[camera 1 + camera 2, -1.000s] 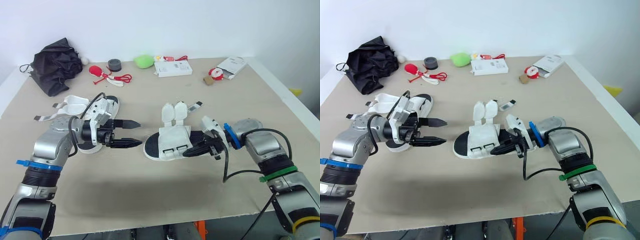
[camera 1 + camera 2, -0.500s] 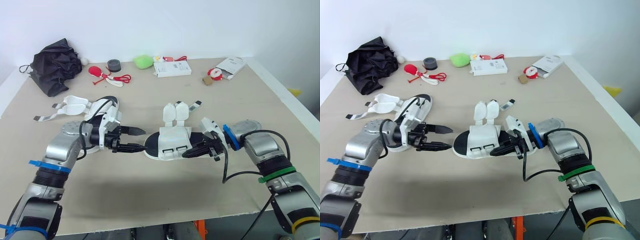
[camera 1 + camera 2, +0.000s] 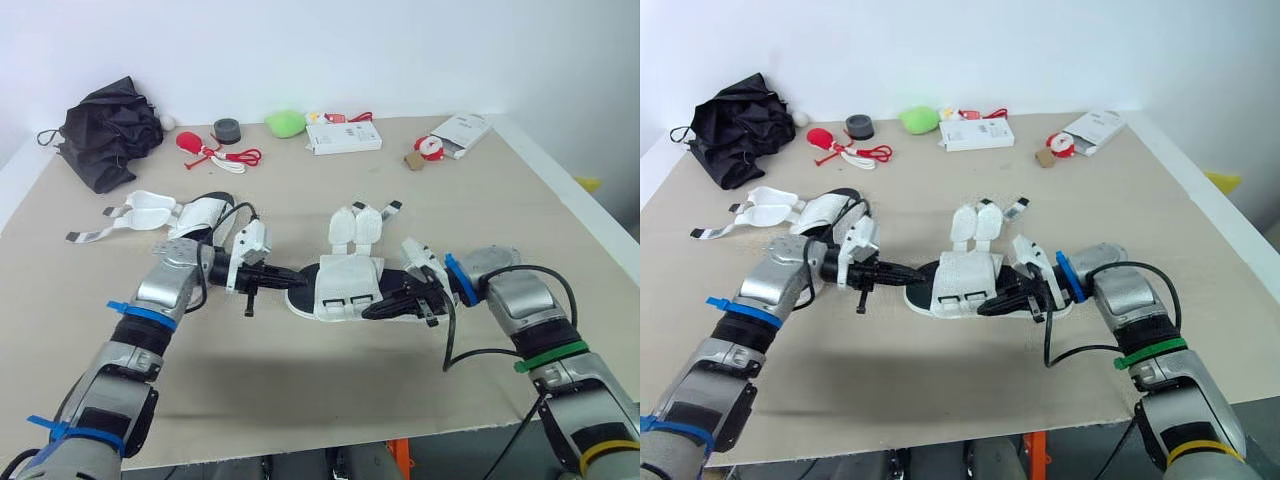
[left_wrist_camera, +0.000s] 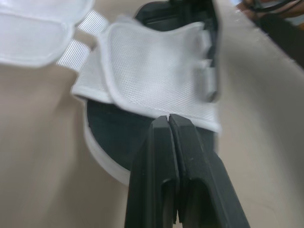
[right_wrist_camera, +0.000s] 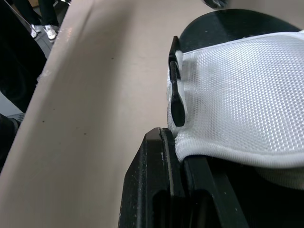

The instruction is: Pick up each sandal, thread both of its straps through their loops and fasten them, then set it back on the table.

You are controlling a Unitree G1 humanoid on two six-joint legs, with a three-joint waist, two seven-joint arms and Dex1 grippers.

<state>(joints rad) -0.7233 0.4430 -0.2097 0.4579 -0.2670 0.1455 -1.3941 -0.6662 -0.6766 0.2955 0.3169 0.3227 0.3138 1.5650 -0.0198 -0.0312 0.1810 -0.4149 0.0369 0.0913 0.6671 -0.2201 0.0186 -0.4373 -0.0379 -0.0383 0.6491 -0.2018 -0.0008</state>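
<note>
The nearer sandal (image 3: 345, 285) lies flat on the table (image 3: 300, 400) at the middle, black sole down, between the two grippers. Its two white straps (image 3: 357, 222) are unfastened and folded out toward the far side. The left gripper (image 4: 168, 118) reaches in from the left at table height. Its fingers are pressed together, with the tips against the edge of the white mesh upper at the sandal's left end. Whether they pinch a bit of that edge is hard to tell from the wrist view. The right gripper (image 3: 370, 311) comes in low from the right along the near edge of the sandal. It is clamped on the near rim of the mesh upper, which runs down between its fingers just beside the black loops (image 5: 176, 99). The second sandal (image 3: 195, 216) sits to the far left, its straps also open and spread out to the left. Along the far edge of the table are a black bag (image 3: 110, 130), a red toy with a cord (image 3: 200, 148), a roll of tape (image 3: 228, 129), a green lump (image 3: 287, 122), a white box (image 3: 344, 137) and a white packet (image 3: 462, 132).
</note>
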